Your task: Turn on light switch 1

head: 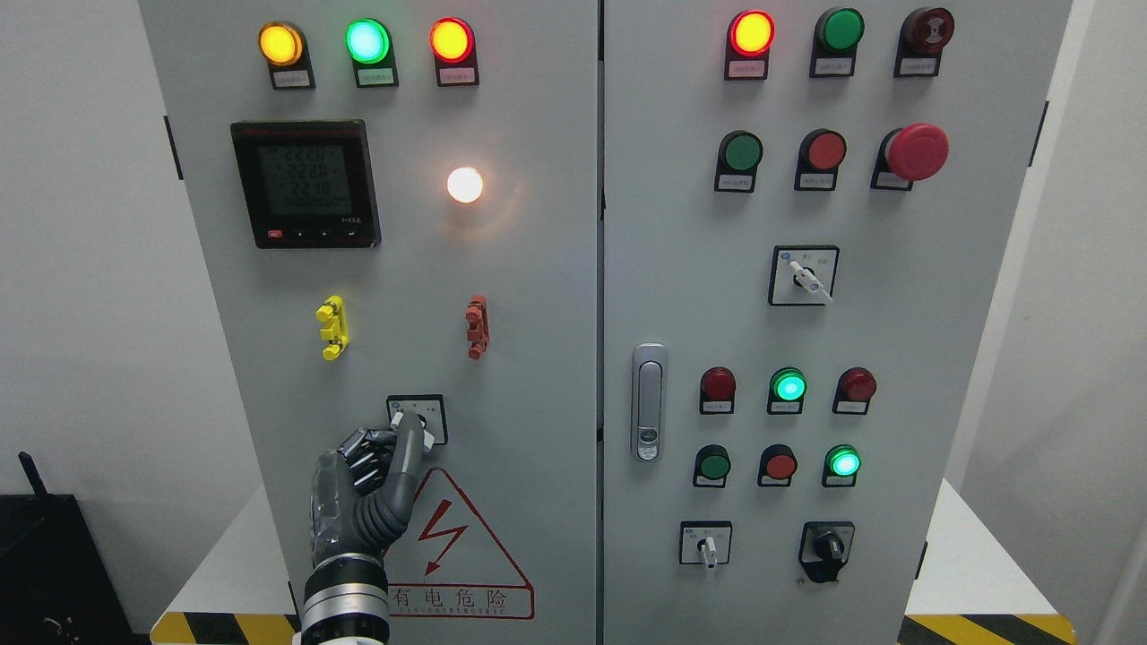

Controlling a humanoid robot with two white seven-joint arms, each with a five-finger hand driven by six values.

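A rotary switch [430, 421] with a white handle sits in a black-framed plate low on the left cabinet door. My left hand [394, 441] rises from the bottom edge and is at this switch, thumb and curled fingers closed around its knob, which is mostly hidden. Above it a round white lamp [465, 184] glows brightly on the same door. My right arm is out of view.
The left door also carries a digital meter [306, 184], yellow [332, 327] and red [478, 327] terminal clips, and a red electric hazard triangle [457, 546]. The right door has several lamps, buttons, rotary switches, a red emergency button [917, 150] and a door latch [649, 402].
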